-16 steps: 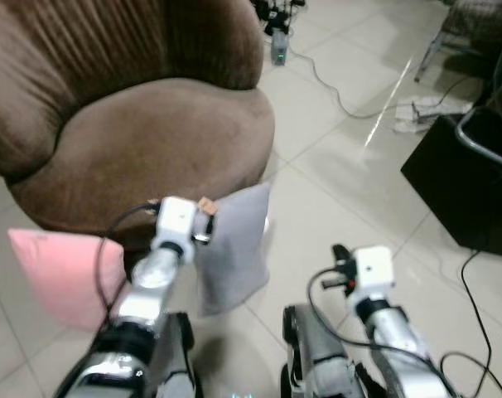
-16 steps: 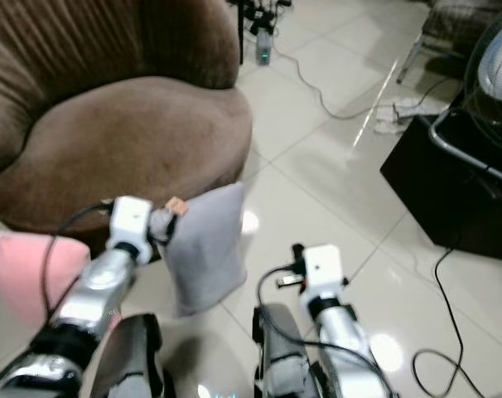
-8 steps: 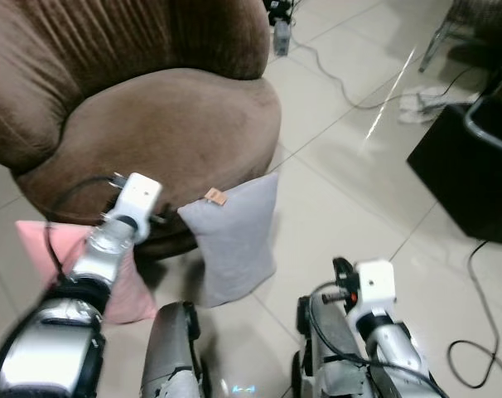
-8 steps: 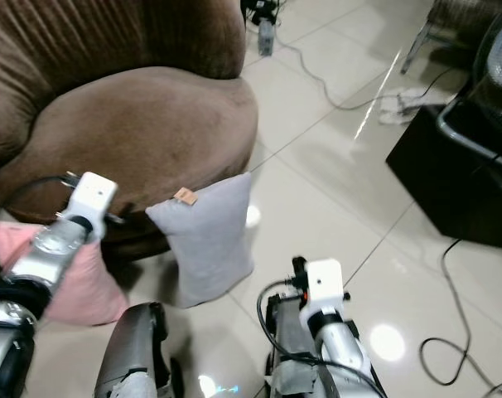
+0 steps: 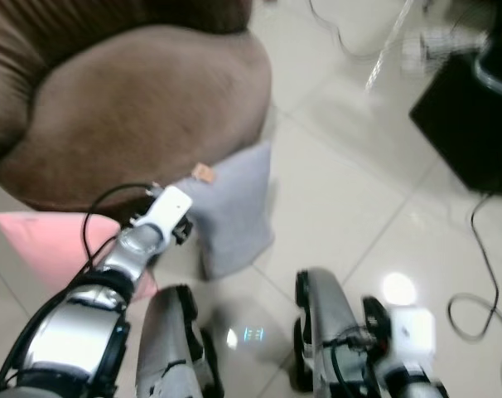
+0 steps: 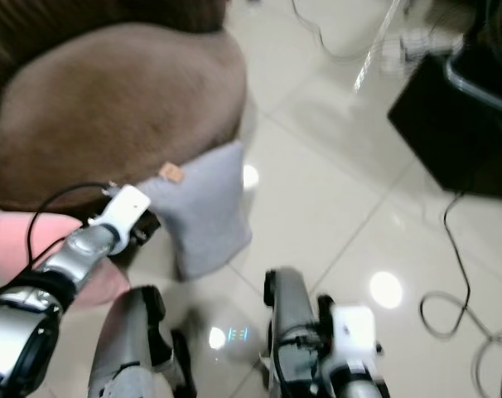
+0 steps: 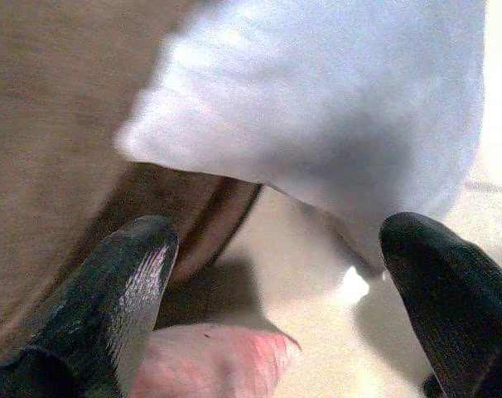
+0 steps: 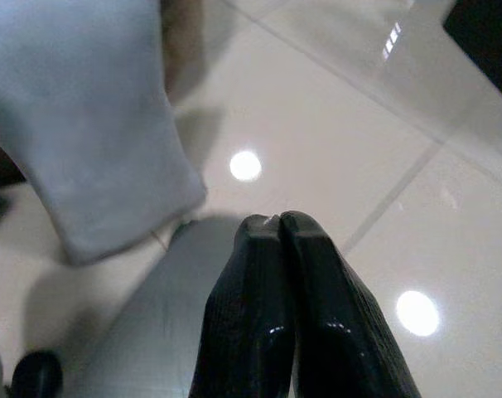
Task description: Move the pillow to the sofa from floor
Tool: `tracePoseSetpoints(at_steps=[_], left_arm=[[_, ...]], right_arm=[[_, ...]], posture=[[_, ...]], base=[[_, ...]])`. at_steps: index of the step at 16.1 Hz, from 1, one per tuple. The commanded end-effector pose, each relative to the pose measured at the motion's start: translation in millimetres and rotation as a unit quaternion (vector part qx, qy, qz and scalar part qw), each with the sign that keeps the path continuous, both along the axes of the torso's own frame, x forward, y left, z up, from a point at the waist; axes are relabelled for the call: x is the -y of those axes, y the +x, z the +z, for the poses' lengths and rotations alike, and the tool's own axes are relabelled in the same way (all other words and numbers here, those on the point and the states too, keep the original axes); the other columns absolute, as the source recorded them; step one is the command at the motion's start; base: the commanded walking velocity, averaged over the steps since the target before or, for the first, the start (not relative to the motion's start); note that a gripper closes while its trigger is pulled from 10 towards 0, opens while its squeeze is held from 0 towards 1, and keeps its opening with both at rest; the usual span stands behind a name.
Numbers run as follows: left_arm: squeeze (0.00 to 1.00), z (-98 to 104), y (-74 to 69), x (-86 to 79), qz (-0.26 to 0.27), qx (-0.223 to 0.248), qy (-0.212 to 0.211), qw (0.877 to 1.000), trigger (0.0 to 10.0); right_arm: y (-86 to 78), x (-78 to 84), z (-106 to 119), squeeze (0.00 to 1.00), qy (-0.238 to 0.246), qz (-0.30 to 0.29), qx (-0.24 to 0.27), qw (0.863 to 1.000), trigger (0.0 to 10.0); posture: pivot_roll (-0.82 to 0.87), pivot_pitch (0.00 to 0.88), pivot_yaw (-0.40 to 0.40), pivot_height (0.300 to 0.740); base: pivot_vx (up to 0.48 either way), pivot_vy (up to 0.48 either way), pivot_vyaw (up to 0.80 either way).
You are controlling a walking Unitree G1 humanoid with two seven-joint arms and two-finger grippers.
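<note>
A grey pillow (image 5: 231, 207) stands on the tiled floor and leans against the front of the brown sofa (image 5: 135, 108). A pink pillow (image 5: 48, 245) lies on the floor to its left, also against the sofa. My left gripper (image 7: 280, 236) is open just beside the grey pillow's (image 7: 334, 108) left edge, near the sofa's base, and holds nothing. The pink pillow (image 7: 209, 361) shows low between its fingers. My right gripper (image 8: 280, 228) is shut and empty, hanging over bare tile to the right of the grey pillow (image 8: 85, 124).
A black box (image 5: 470, 124) stands on the floor at the right. Cables (image 5: 479, 274) trail across the tiles in front of it. My own legs (image 5: 325, 327) are directly below. White tile stretches between the sofa and the black box.
The camera has tilted down and blurred. My left gripper has moved back in towards the grey pillow's edge. My right arm has dropped lower and closer to my body.
</note>
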State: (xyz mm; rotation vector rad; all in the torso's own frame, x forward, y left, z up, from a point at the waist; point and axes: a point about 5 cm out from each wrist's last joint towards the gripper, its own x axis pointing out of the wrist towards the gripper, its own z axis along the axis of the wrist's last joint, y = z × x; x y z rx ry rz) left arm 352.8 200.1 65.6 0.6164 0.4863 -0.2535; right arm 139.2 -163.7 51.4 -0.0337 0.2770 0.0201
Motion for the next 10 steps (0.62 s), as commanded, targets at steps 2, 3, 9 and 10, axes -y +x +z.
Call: tracePoseSetpoints(at_steps=[2, 3, 9, 10], left_arm=[[0.00, -9.8, -5.6, 0.3, 0.003, -0.018, 0.026, 0.999, 10.0], [0.00, -9.8, -5.4, 1.0, 0.003, -0.018, 0.027, 0.999, 10.0], [0.00, 3.5, 1.6, -10.4, 0.057, 0.020, -0.009, 0.998, 10.0], [0.00, 9.4, 4.9, -10.8, 0.057, 0.034, -0.024, 0.998, 10.0]], right_arm=[[-23.2, 4.5, 0.7, 0.00, -0.008, -0.015, -0.033, 0.999, 10.0], [-27.3, 5.1, 1.2, 0.00, -0.010, -0.015, -0.039, 0.999, 10.0], [-48.3, 14.3, 7.0, 0.00, -0.021, -0.033, -0.067, 0.997, 10.0], [-47.0, 14.5, 6.6, 0.00, -0.021, -0.034, -0.066, 0.997, 10.0]], posture=[[-0.44, 0.473, 0.003, 0.569], [-0.44, 0.473, 0.003, 0.569], [-0.46, 0.485, -0.005, 0.569], [-0.45, 0.481, -0.005, 0.569]], base=[[0.000, 0.000, 0.00], [0.000, 0.000, 0.00], [0.000, 0.000, 0.00], [0.000, 0.000, 0.00]])
